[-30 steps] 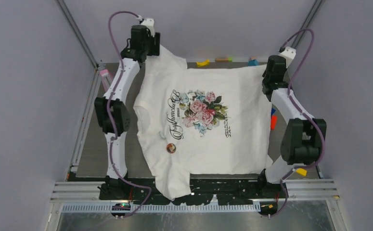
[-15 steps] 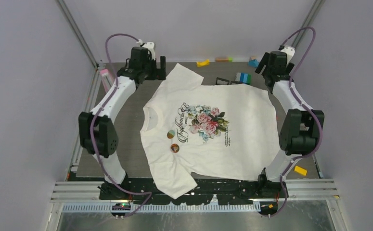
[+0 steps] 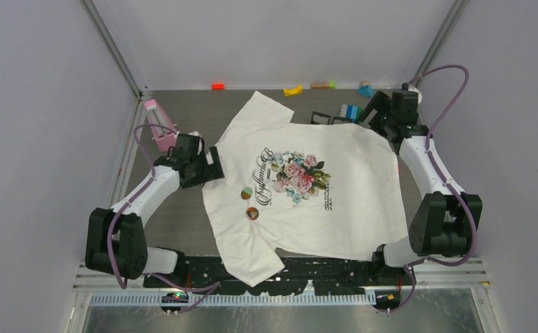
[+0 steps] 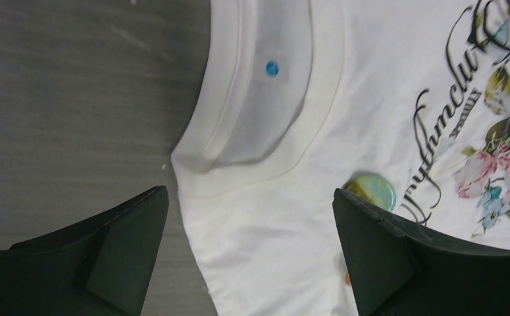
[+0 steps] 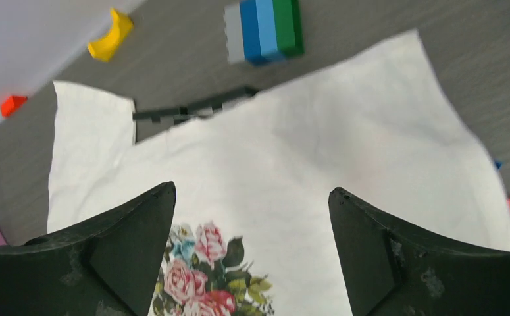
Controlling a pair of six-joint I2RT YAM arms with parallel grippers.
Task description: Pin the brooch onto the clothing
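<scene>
The white T-shirt (image 3: 321,187) with a rose print lies flat on the table, collar to the left. Two round brooches lie on its chest: a green-blue one (image 3: 247,193) and an orange-brown one (image 3: 252,213). My left gripper (image 3: 214,164) is open and empty, hovering over the collar (image 4: 265,99); the green-blue brooch (image 4: 374,191) shows beside its right finger. My right gripper (image 3: 375,111) is open and empty above the shirt's far right corner (image 5: 370,131); the rose print (image 5: 206,270) shows between its fingers.
A blue-green block stack (image 3: 351,112) and a black strip (image 3: 321,116) lie behind the shirt. Small yellow (image 3: 293,90), red (image 3: 217,86) and other toy pieces lie along the back wall. A pink object (image 3: 158,125) lies at the left edge.
The left arm has swung down from the far left corner to the collar. The right gripper has lowered slightly toward the shirt's far corner. The shirt and both brooches have not moved since half a second ago.
</scene>
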